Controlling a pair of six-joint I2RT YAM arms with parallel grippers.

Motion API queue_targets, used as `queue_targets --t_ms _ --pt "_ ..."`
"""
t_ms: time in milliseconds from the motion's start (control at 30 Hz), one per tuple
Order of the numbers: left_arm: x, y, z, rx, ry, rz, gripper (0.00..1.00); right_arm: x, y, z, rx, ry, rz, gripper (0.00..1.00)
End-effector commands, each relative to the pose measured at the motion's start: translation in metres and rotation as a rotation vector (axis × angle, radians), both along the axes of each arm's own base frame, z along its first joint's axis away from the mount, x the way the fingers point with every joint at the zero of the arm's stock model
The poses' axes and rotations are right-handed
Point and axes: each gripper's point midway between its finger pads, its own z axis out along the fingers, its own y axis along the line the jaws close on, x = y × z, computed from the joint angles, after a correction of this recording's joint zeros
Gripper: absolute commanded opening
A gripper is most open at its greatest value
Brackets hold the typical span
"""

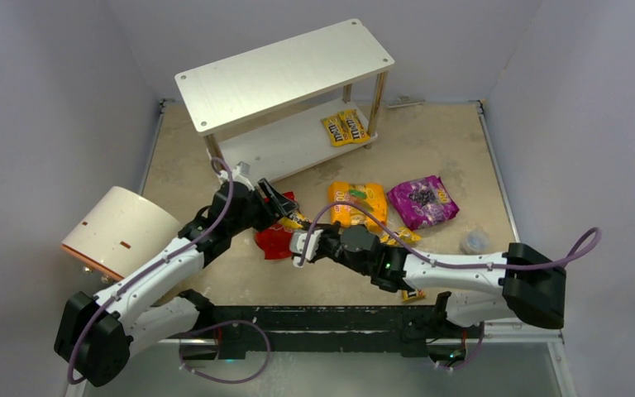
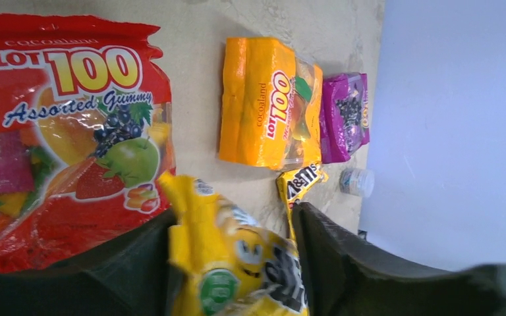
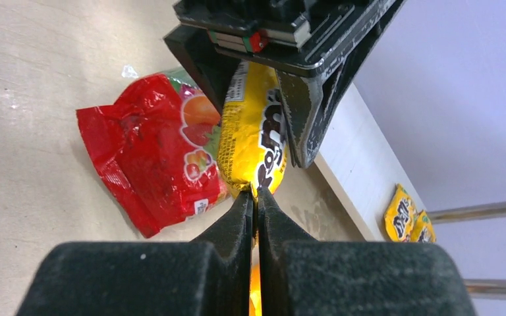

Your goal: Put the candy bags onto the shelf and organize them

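A small yellow M&M's packet (image 1: 295, 221) hangs between my two grippers, just above the large red bag (image 1: 273, 240). My left gripper (image 1: 285, 207) is still open around the packet's body (image 2: 237, 263) with a finger on either side. My right gripper (image 3: 255, 194) is shut on the packet's lower seam (image 3: 253, 131). The orange-yellow bag (image 1: 360, 203) and the purple bag (image 1: 422, 201) lie on the table to the right. Another M&M's packet (image 2: 300, 181) lies near them. The shelf (image 1: 285, 70) stands at the back, with two M&M's packets (image 1: 343, 126) on its lower board (image 3: 362, 164).
A cream-white cylinder with orange trim (image 1: 120, 231) lies at the left by my left arm. A small clear cup-like object (image 1: 473, 241) sits at the right near the purple bag. Walls close in the table on three sides.
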Motion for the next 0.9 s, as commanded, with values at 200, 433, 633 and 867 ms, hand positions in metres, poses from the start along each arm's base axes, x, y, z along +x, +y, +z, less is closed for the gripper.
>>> queue_targets --t_ms 200,433,633,867 --pt "0.007 -0.001 0.023 -0.047 -0.063 0.016 0.25 -0.028 0.021 0.01 0.029 -0.017 0.161 0.14" --pt "0.01 -0.007 0.041 -0.028 -0.193 -0.057 0.02 -0.066 0.022 -0.005 -0.021 0.113 0.335 0.8" --pt "0.002 -0.02 0.092 0.035 -0.564 -0.276 0.01 -0.092 -0.011 0.016 0.117 0.166 0.371 0.99" --pt "-0.042 -0.044 0.122 0.057 -0.924 -0.642 0.0 -0.116 -0.045 0.044 0.318 0.197 0.413 0.99"
